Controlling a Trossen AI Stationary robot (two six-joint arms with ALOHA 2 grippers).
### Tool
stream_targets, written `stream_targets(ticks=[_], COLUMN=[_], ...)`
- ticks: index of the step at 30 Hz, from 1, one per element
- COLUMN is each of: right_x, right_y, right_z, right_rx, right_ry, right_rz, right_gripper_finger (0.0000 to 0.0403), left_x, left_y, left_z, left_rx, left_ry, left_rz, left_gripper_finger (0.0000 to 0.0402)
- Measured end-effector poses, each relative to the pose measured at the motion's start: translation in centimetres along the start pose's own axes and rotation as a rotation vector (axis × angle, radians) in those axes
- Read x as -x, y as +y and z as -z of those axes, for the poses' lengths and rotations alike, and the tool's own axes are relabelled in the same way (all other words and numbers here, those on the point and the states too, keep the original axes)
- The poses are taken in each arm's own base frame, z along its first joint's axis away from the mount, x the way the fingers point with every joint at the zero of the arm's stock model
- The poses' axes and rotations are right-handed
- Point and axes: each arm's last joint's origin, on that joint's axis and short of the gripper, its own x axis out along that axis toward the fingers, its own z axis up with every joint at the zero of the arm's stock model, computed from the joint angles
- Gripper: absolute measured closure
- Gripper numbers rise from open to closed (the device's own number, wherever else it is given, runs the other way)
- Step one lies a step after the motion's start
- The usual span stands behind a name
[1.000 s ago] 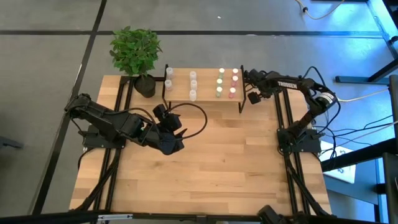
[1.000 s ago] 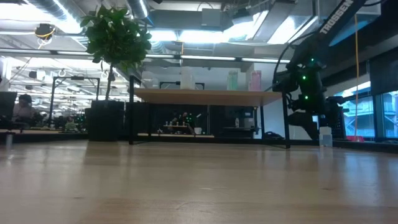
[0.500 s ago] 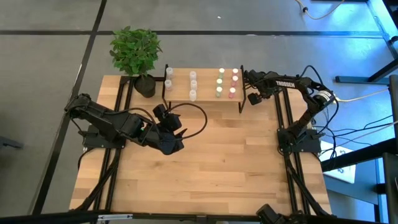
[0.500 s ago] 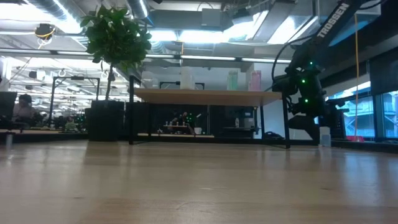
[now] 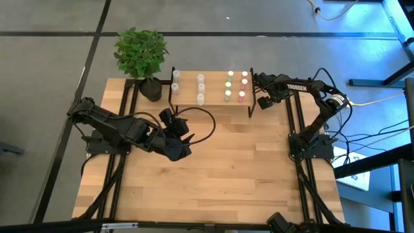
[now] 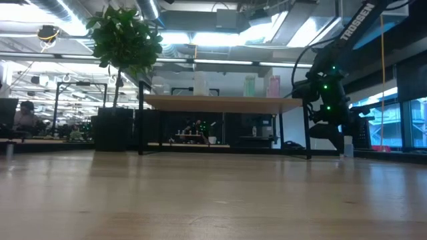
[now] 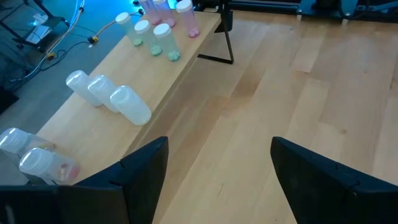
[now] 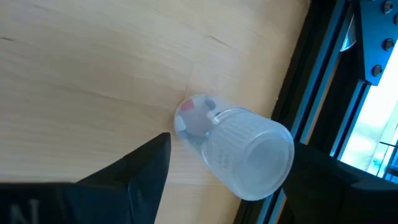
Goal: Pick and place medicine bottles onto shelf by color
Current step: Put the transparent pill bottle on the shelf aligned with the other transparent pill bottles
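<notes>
- Small clear plastic bottle w/ white ribbed cap [image 8: 239,154] stands upright on wood surface [image 8: 74,81], directly under right end effector [image 8: 233,180], between its partly open, empty fingers.
- Long axis vertical; right arm nearest.
- Left end effector [image 7: 211,174] open, well apart from light-wood shelf [image 5: 213,94].

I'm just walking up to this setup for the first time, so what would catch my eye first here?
Probably the shelf at the table's far edge, with small medicine bottles lined up on it in rows by color: white, green, pink. Next, the leafy potted plant at its left end. Then the right gripper, open just off the shelf's right end, straddling one more bottle standing on the tabletop, while the left gripper waits open in front of the shelf.
</notes>
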Motion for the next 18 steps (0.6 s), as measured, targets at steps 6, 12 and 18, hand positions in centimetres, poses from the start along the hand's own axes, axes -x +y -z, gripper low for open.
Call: stream_targets(ticks=[6,12,18], right_x=[0.0,0.0,0.0], right_y=[0.01,0.03,0.03], right_z=[-0.04,-0.08,-0.09], right_rx=[-0.003,-0.006,-0.006], right_ry=[-0.004,-0.008,-0.009], right_rz=[-0.001,-0.003,-0.003], right_gripper_finger=[0.0129,0.0141,0.0188], left_x=[0.0,0.0,0.0], left_y=[0.0,0.0,0.0], left_z=[0.0,0.0,0.0], left_rx=[0.0,0.0,0.0], left_ry=[0.0,0.0,0.0], left_rz=[0.0,0.0,0.0], left_gripper_finger=[0.0124,0.0124,0.0124])
